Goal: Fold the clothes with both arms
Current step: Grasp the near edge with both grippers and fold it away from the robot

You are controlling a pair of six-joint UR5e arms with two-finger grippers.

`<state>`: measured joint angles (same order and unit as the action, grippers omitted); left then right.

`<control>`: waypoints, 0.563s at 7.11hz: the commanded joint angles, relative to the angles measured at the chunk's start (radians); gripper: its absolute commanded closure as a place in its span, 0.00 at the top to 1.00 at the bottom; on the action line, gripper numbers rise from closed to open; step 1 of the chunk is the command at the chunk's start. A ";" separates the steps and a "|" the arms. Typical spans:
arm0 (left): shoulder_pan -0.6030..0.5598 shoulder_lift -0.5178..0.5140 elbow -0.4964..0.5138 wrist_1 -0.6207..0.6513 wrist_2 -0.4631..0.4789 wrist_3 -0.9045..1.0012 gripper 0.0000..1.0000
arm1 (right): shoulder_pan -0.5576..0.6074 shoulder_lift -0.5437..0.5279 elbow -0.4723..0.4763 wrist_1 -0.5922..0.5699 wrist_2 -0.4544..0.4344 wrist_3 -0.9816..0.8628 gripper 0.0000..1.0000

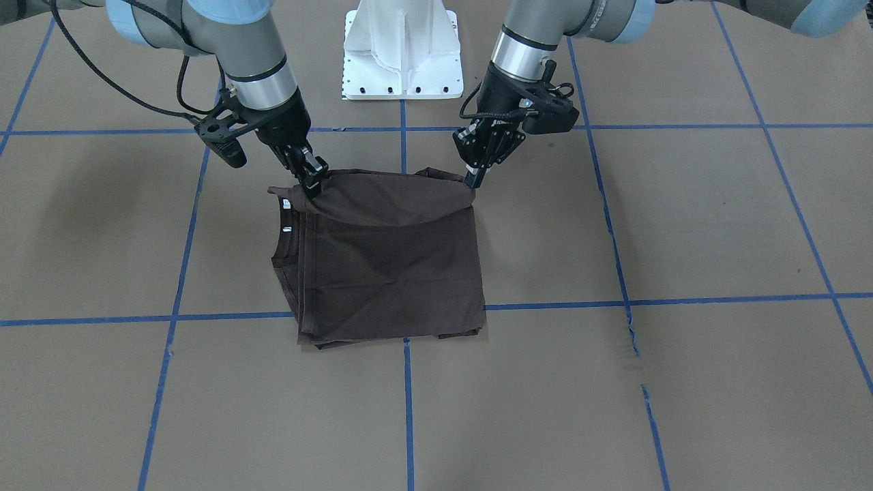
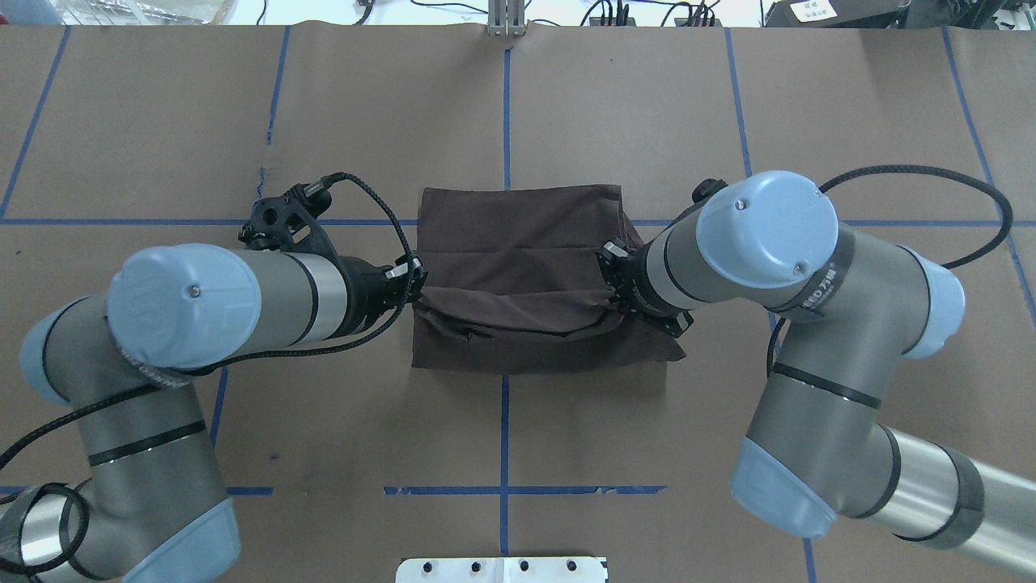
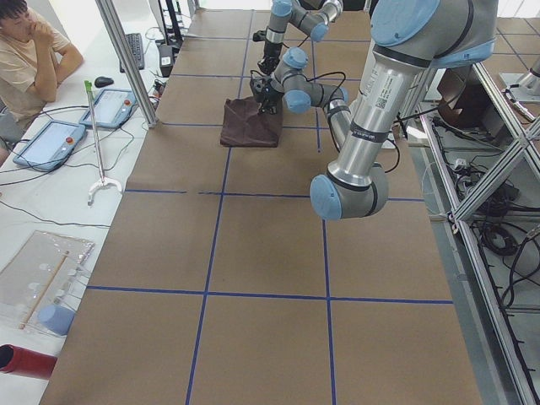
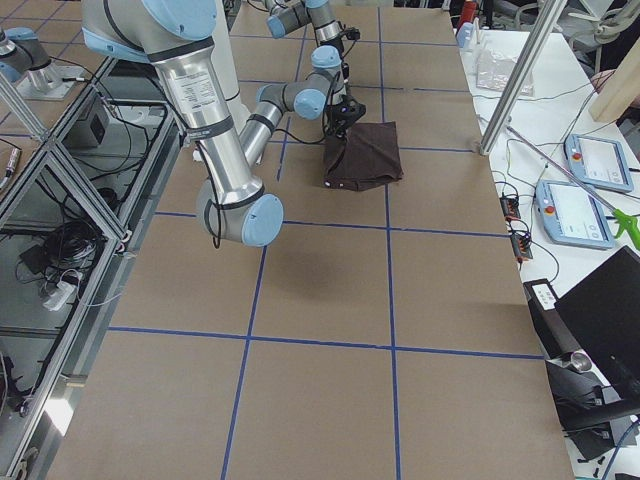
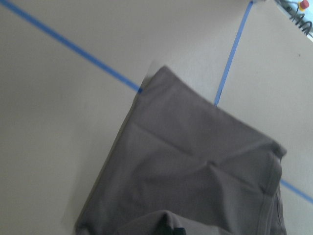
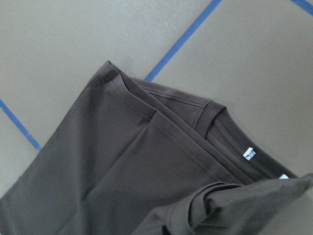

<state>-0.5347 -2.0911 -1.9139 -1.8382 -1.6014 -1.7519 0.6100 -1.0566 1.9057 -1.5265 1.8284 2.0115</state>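
Note:
The dark brown T-shirt [image 1: 389,266] lies folded into a rectangle at the table's middle, its collar and white neck tags [image 1: 286,204] at one side. My left gripper [image 1: 472,180] is shut on the robot-side corner of the shirt's top layer and holds it raised. My right gripper [image 1: 314,185] is shut on the other robot-side corner, near the collar. The lifted edge sags between them. In the overhead view the shirt [image 2: 518,243] sits between the left gripper [image 2: 417,279] and the right gripper [image 2: 609,279]. The right wrist view shows the collar and a tag [image 6: 249,154].
The white base block [image 1: 402,51] stands behind the shirt on the robot's side. Blue tape lines [image 1: 409,402] grid the brown table. In the exterior left view a seated operator [image 3: 29,51] and tablets [image 3: 51,139] are beside the table's far edge.

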 commanded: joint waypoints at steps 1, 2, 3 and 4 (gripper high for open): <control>-0.045 -0.032 0.122 -0.102 0.001 0.041 0.00 | 0.046 0.050 -0.135 0.093 0.029 -0.005 0.00; -0.059 -0.046 0.169 -0.139 0.003 0.067 0.00 | 0.063 0.062 -0.178 0.104 0.044 -0.028 0.00; -0.073 -0.076 0.256 -0.179 0.005 0.086 0.00 | 0.082 0.104 -0.283 0.139 0.066 -0.092 0.00; -0.095 -0.127 0.398 -0.263 0.009 0.113 0.00 | 0.127 0.169 -0.433 0.219 0.116 -0.111 0.00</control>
<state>-0.6063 -2.1683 -1.6575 -2.0184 -1.5965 -1.6690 0.6945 -0.9520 1.6263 -1.3813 1.8979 1.9377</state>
